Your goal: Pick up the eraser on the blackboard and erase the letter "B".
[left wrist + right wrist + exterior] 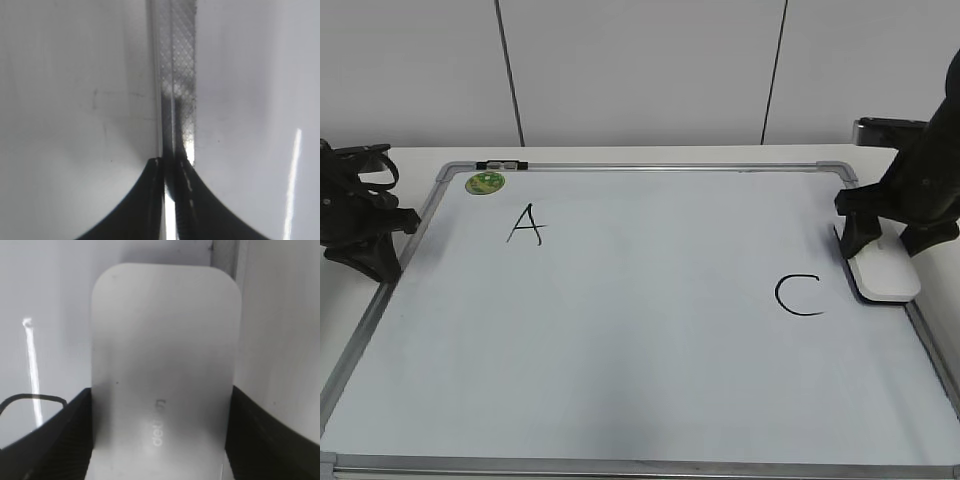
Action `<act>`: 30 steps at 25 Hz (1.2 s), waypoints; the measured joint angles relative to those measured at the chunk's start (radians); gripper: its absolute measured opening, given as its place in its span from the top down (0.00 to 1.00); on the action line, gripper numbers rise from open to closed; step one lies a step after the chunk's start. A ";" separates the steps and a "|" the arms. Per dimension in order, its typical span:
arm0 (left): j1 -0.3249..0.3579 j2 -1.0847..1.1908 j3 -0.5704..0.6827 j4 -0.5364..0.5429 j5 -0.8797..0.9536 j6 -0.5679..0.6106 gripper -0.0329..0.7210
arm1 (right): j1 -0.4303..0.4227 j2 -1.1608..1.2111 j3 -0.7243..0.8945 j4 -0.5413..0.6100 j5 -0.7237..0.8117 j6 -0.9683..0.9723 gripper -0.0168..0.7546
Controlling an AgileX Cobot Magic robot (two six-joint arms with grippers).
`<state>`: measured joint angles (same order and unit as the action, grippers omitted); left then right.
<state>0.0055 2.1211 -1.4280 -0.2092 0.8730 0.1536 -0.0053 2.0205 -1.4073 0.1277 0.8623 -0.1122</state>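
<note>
The eraser (888,275) is a flat white rounded block lying on the blackboard (620,340) at its right edge, beside the black "C" (798,296). My right gripper (890,248) straddles it, with both fingers against its long sides. In the right wrist view the eraser (165,340) fills the space between the jaws (160,440), with grey print on top. No letter "B" shows; the board between the "A" (525,225) and the "C" is blank white. My left gripper (385,262) is shut and empty over the board's left frame (175,75).
A round green magnet (485,182) sits at the board's top left corner. A small dark clip (502,163) lies on the top frame. Part of the "C" (30,400) shows left of the eraser.
</note>
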 joint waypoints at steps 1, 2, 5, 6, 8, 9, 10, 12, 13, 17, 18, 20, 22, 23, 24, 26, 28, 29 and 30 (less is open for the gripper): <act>0.000 0.000 0.000 0.000 0.000 0.000 0.92 | 0.000 0.000 0.000 0.001 -0.002 -0.002 0.27; 0.000 0.000 0.000 0.000 0.000 0.000 0.92 | 0.000 0.000 0.000 0.003 -0.002 -0.006 0.27; 0.000 0.000 0.000 0.000 0.000 0.000 0.92 | 0.000 0.000 0.000 0.002 -0.004 -0.009 0.27; 0.000 0.000 0.000 0.000 0.000 0.000 0.92 | 0.000 0.000 0.000 0.002 -0.004 -0.009 0.27; 0.000 0.000 0.000 0.000 0.000 0.000 0.92 | 0.000 0.000 0.000 0.002 -0.005 -0.009 0.27; 0.000 0.000 0.000 0.000 0.000 0.000 0.92 | 0.000 0.000 0.000 0.002 -0.005 -0.009 0.27; 0.000 0.000 0.000 0.000 0.000 0.000 0.92 | 0.000 0.000 0.000 0.002 -0.005 -0.009 0.27; 0.000 0.000 0.000 0.000 0.000 0.000 0.92 | 0.000 0.000 0.000 0.002 -0.005 -0.009 0.27; 0.000 0.000 0.000 0.000 0.000 0.000 0.92 | 0.000 0.000 0.000 0.002 -0.005 -0.009 0.27; 0.000 0.000 0.000 0.000 0.000 0.002 0.92 | 0.000 0.000 0.000 0.006 -0.007 -0.010 0.27; 0.000 0.000 0.000 0.000 0.000 0.002 0.92 | 0.000 0.000 0.000 0.006 -0.007 -0.010 0.27; 0.000 0.000 0.000 0.000 0.000 0.002 0.92 | 0.000 0.005 0.000 0.009 -0.007 -0.017 0.27; 0.000 0.000 0.000 0.000 0.000 0.002 0.92 | 0.000 0.019 0.000 0.019 -0.009 -0.024 0.27; 0.000 0.000 0.000 0.000 0.000 0.002 0.92 | 0.000 0.019 0.000 0.019 -0.009 -0.025 0.26; 0.000 0.000 0.000 0.000 0.000 0.002 0.92 | 0.000 0.019 0.000 0.022 -0.011 -0.025 0.25; 0.000 0.000 0.000 0.000 0.000 0.002 0.92 | 0.000 0.019 0.000 0.025 -0.012 -0.027 0.23; 0.000 0.000 0.000 0.000 0.000 0.002 0.92 | 0.000 0.019 0.000 0.034 -0.019 -0.028 0.18; 0.000 0.000 0.000 0.000 0.000 0.002 0.92 | 0.000 0.019 -0.004 0.034 -0.019 -0.028 0.17; 0.000 0.000 0.000 0.000 0.000 0.002 0.91 | 0.000 0.019 -0.008 0.034 -0.012 -0.028 0.16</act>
<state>0.0055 2.1211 -1.4280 -0.2097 0.8730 0.1552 -0.0053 2.0393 -1.4155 0.1621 0.8506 -0.1398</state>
